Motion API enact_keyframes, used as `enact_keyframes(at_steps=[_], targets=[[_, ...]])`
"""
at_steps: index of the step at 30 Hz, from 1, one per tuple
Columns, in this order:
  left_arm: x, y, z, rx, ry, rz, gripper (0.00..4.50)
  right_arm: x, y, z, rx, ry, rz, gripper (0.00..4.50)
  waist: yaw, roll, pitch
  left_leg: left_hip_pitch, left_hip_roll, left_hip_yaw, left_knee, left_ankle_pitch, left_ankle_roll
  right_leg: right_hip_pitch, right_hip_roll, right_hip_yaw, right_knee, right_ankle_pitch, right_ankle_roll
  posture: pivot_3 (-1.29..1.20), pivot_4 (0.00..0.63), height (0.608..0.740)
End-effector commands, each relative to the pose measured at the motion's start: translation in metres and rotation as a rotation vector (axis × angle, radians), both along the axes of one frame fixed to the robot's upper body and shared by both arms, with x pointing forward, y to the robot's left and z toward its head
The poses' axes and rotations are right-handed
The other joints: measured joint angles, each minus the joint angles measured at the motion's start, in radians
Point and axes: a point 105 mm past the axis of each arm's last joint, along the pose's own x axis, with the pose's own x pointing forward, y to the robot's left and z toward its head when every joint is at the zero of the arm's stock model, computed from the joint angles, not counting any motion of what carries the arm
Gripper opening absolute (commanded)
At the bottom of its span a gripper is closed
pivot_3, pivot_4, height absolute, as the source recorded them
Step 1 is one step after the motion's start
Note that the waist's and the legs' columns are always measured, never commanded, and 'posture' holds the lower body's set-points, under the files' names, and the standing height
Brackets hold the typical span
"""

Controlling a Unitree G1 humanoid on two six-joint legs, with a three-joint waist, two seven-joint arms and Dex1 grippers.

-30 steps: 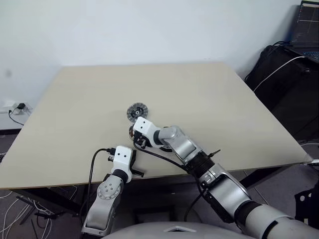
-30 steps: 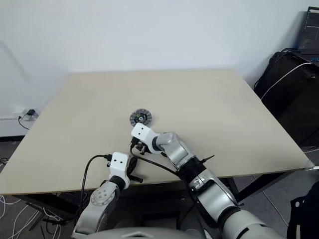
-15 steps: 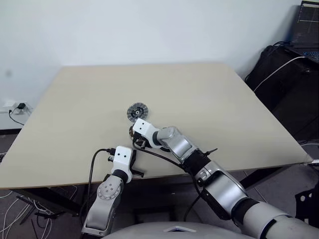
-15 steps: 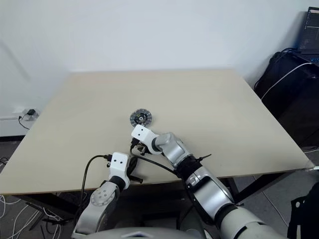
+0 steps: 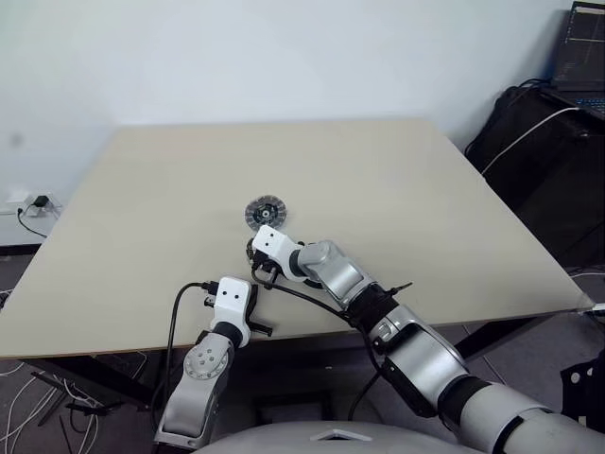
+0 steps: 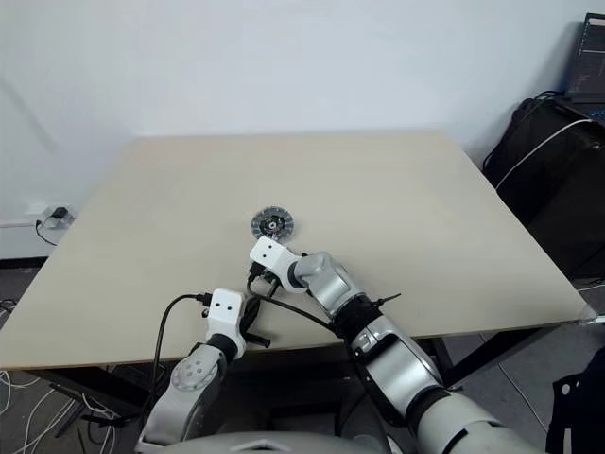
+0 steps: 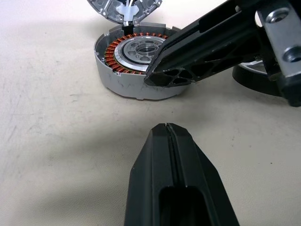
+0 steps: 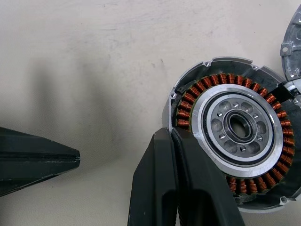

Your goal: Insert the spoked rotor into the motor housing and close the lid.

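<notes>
Motor housing [image 8: 235,141] lies on tabletop [image 5: 397,189]; right gripper [image 8: 170,136], fingers pressed together, tips at its copper rim. Left gripper [image 7: 165,129] fully closed, empty, nearby.

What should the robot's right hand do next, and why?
Probably lift the right gripper and open it toward the spoked rotor. Its fingers are shut on nothing, tips at the rim of the motor housing, which holds no rotor; the rotor lies to the right of it.

place: lab/office | cues: bare beige table [image 5: 378,189], laptop [image 5: 579,47], floor cables [image 5: 28,416]
</notes>
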Motion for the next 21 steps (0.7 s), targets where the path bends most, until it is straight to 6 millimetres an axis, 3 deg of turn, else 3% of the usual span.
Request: enact_keyframes(at_steps=[1,21], targets=[[0.006,-0.003,0.009,-0.017,-0.039,-0.004,0.0,0.006,-0.003,0.02,0.038,-0.046,0.006,0.02,0.002,0.0,0.0,0.0,0.0,0.0,0.0,0.0,0.0,0.0,0.0,0.0,0.0,0.0,0.0,0.0,0.0,0.74],[0.006,-0.007,0.009,-0.02,-0.037,-0.027,0.0,-0.046,-0.014,0.023,0.079,0.054,0.091,0.02,0.02,-0.001,0.001,-0.001,0.0,-0.001,0.0,0.0,0.0,0.0,0.0,-0.001,-0.001,-0.002,-0.002,0.0,0.0,0.74]])
